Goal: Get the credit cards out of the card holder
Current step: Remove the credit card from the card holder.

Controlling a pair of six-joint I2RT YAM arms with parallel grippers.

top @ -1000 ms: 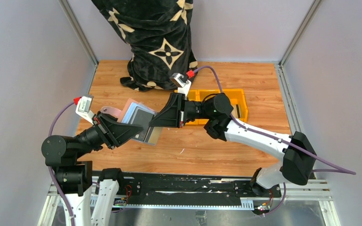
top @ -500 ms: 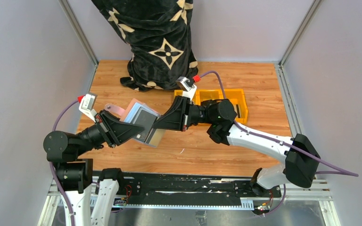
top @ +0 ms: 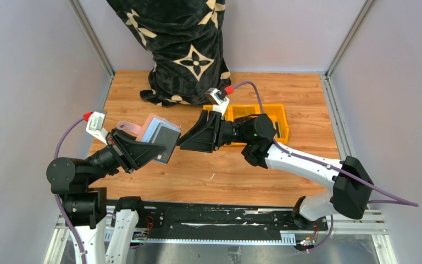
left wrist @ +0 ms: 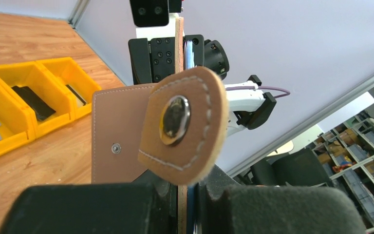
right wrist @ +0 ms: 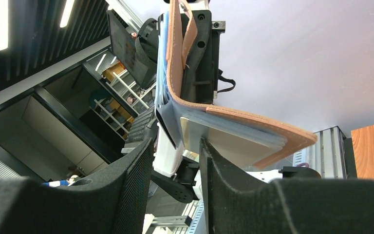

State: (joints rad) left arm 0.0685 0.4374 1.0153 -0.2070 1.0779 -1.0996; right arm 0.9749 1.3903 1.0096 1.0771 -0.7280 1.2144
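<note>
Wooden worktop [top: 220, 176] lies below both arms, and above its left side the left claw [top: 143, 151] is clamped on the open brown card holder [left wrist: 119, 141], the credit cards [top: 164, 141] fanned out of it, while the right claw [top: 182, 141], fingers apart, sits just beside their free edge.

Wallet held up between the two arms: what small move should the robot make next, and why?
Probably close the right tool on the pale card and draw it out. In the right wrist view the tool's fingers stand open, and that card's corner seems to sit in the gap between them. The left tool is clamped on the brown wallet, holding it steady for the pull.
</note>
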